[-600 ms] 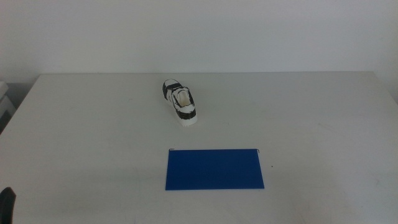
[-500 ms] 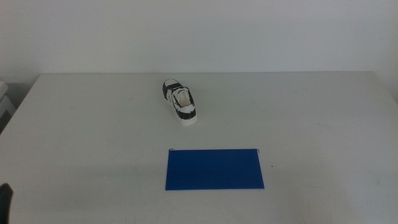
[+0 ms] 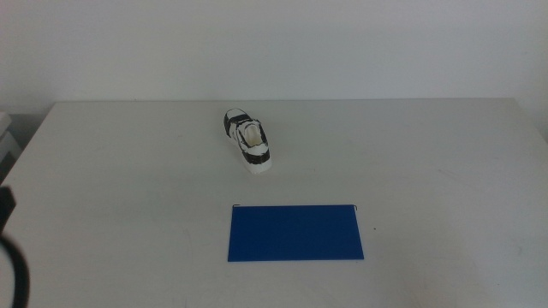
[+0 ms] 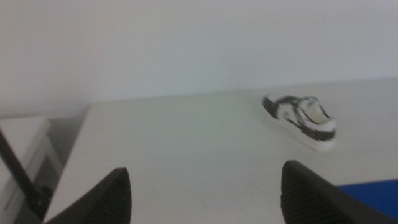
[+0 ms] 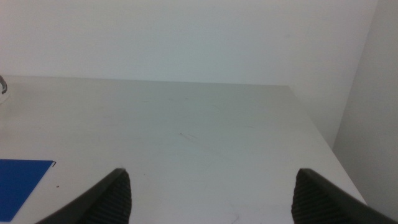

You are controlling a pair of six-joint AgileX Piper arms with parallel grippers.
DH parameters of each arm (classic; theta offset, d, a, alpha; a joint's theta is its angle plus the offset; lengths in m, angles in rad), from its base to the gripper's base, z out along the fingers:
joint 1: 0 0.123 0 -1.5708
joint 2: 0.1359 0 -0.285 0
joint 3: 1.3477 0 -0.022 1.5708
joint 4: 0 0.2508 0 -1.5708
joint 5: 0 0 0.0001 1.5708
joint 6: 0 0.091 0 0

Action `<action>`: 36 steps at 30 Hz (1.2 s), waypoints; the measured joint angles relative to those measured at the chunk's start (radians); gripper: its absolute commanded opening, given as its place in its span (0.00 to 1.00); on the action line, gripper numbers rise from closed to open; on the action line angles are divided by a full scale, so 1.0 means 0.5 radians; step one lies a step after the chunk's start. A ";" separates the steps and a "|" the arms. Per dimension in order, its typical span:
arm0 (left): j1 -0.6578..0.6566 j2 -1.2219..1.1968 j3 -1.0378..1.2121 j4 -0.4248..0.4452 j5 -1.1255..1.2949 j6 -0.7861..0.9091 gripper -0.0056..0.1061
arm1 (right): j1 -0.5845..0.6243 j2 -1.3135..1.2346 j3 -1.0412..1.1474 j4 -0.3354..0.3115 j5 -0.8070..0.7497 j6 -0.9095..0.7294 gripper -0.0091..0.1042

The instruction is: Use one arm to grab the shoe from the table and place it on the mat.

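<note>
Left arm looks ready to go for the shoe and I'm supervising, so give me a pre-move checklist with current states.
1. Left gripper jaws open, nothing between them: ok.
2. Shoe sits upright on the table, sole down, opening up: ok.
3. Shoe visible in the left wrist view, unobstructed: ok.
4. Mat lies flat, nothing on it: ok.
5. Right gripper open, apart from shoe and mat: ok.
6. Shoe on mat: not ok, not yet done.

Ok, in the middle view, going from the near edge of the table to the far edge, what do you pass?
Left arm at the near left corner → blue mat → shoe.
</note>
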 measured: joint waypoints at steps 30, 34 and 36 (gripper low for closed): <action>-0.378 1.838 -1.833 -0.315 0.898 -0.040 0.75 | 0.000 0.000 0.000 0.000 0.000 0.000 0.67; -0.378 1.949 -1.874 -0.343 0.898 -0.070 0.75 | 0.000 0.000 0.000 0.000 0.000 0.000 0.67; -0.378 1.979 -1.876 -0.348 0.898 -0.085 0.75 | 0.000 0.000 0.000 0.000 0.000 0.000 0.67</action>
